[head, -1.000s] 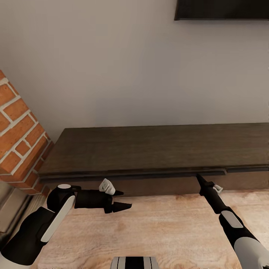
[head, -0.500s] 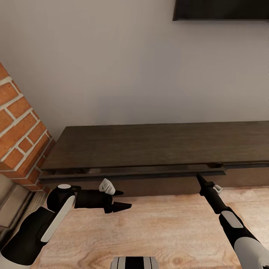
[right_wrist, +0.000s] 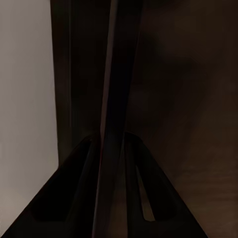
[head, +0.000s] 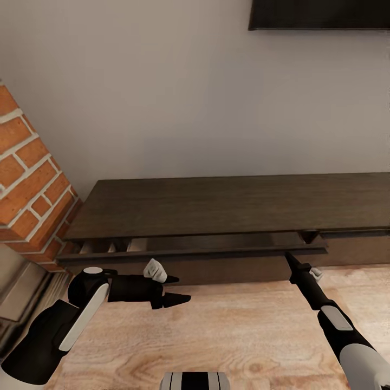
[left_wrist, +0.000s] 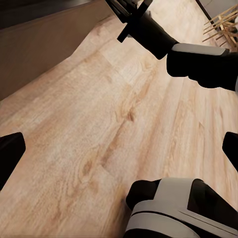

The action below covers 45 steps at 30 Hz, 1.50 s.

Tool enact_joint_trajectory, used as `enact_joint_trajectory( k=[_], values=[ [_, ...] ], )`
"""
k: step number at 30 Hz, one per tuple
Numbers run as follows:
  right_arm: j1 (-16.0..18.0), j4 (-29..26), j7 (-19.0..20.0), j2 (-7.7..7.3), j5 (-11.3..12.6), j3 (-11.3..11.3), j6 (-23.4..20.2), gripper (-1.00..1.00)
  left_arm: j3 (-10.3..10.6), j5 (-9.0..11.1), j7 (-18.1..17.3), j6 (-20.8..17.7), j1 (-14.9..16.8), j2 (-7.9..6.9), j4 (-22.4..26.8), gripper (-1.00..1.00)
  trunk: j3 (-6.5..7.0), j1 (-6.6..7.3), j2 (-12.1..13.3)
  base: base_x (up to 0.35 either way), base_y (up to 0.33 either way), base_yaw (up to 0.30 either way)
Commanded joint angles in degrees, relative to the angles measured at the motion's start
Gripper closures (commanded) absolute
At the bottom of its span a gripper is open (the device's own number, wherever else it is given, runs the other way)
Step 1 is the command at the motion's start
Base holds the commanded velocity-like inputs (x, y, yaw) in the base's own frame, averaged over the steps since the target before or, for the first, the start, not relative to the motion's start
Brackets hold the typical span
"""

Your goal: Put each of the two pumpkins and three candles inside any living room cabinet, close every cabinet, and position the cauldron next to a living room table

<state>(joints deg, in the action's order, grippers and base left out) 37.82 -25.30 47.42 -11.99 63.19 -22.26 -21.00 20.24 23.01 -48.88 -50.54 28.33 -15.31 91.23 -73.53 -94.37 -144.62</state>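
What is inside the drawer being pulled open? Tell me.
Through the narrow gap of the drawer, pale interior wood shows near its left end; the cabinet top covers the rest.

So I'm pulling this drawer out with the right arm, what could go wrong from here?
1. The right gripper pinches only the thin top edge of the drawer front, near its right end; it could slip off.
2. Pulling from one end might rack the long drawer and jam it.
3. The left gripper hangs open just in front of the drawer, so the front may bump it.
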Motion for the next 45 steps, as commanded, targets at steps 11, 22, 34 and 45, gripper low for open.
enact_joint_trajectory(
  k=[11,22,34,45],
  values=[
    [-0.03,0.17,-0.05,0.05,-0.79,0.72,-0.20,1.00,0.06,0.19,0.01,-0.22,0.04,0.01,0.00,-1.00,-0.05,0.01,-0.01,-0.108,0.000,0.000],
    [-0.03,0.22,-0.05,0.09,-0.79,0.72,-0.18,1.00,0.06,0.19,0.01,-0.18,0.04,0.01,0.00,-1.00,-0.05,0.01,-0.01,-0.123,0.000,0.000],
    [-0.03,0.24,-0.05,0.11,-0.79,0.76,-0.18,1.00,0.06,0.19,0.01,-0.18,0.04,-0.02,0.00,-1.00,-0.05,0.01,-0.01,-0.095,0.000,0.000],
    [-0.03,0.25,-0.05,0.12,-0.79,0.72,-0.26,1.00,0.06,0.19,0.01,-0.18,0.05,-0.05,0.00,-1.00,-0.05,0.01,-0.01,-0.069,0.000,0.000]
  ],
)
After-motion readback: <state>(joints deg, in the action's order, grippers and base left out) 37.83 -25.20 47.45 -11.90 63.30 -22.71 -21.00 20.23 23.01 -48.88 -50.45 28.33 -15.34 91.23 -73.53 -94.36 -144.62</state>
